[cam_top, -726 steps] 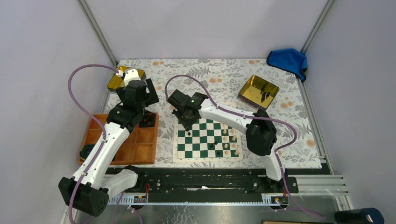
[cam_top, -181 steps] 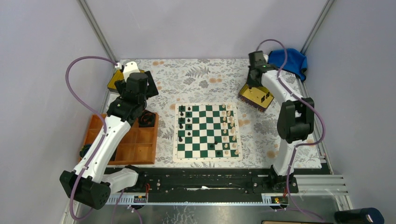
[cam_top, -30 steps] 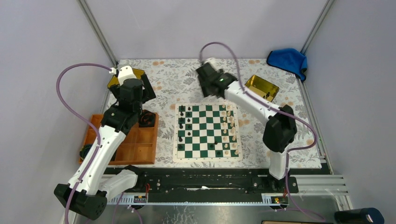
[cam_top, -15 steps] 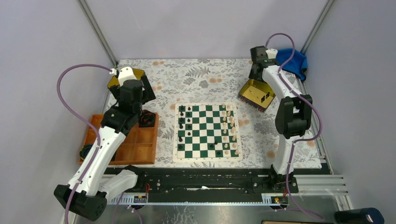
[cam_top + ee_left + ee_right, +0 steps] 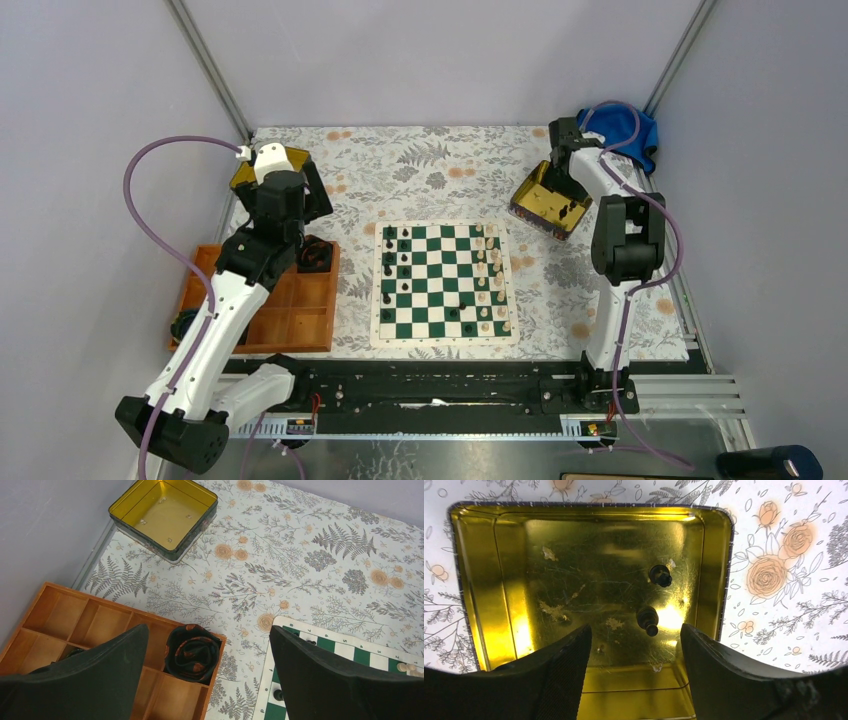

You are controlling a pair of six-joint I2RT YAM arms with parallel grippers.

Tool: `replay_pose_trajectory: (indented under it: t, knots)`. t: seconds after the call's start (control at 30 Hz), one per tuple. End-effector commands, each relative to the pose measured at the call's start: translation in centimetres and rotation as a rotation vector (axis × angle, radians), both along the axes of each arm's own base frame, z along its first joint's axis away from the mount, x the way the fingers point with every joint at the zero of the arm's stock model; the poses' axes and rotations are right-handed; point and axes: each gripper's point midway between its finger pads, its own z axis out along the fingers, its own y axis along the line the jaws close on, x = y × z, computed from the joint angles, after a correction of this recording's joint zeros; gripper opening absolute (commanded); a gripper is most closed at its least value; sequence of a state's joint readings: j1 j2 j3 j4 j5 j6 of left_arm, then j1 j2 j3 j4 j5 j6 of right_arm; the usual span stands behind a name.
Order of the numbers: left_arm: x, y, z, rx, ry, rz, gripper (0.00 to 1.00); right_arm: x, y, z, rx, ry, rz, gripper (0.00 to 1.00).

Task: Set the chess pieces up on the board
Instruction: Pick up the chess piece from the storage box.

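Gold metal fills the right wrist view: a shallow rectangular tin (image 5: 564,555) seen from above, with 2 black chess pieces (image 5: 660,575) on its floor toward the right wall, close but apart; whether they stand or lie is hard to tell. The right gripper (image 5: 634,630) hangs over the tin's far half, jaws wide apart and holding nothing. From the top camera those 2 are only dark specks, and the tin sits askew near the far right corner, a blue cloth (image 5: 625,125) just beyond it and the right frame rail close by. The board (image 5: 430,285) lies flat mid-table, well apart from the tin, with several black pieces along its left 2 columns, a few toward its near edge, and cream pieces (image 5: 485,270) along its right side. A broad stretch of floral tablecloth (image 5: 440,170) lies open beyond the board's far edge. On the left, an orange wooden tray (image 5: 300,320) sits near the board, a narrow strip of tablecloth between them. The left gripper (image 5: 208,630) hovers above the tray's far right corner, jaws wide and holding nothing. Its wrist view shows plainly what the top camera half hides behind the arm: a dark rolled item (image 5: 192,652) in one tray compartment and a second gold tin (image 5: 165,515) by the left wall.
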State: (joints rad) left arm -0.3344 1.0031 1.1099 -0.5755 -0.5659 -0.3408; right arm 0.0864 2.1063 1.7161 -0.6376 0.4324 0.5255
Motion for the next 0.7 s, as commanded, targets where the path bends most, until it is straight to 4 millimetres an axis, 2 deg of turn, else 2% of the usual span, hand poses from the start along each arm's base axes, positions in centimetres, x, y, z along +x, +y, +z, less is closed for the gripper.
replay_pose_trajectory:
  t: [0.0,0.67]
  knots:
    - [0.6,0.0,0.9,0.008,-0.048,0.004,0.99,0.3,0.3,-0.8,0.045,-0.011,-0.024,0.71]
    - [0.6,-0.2,0.5,0.002,-0.038,-0.006,0.99,-1.1,-0.8,-3.1,0.056,0.035,-0.042,0.50]
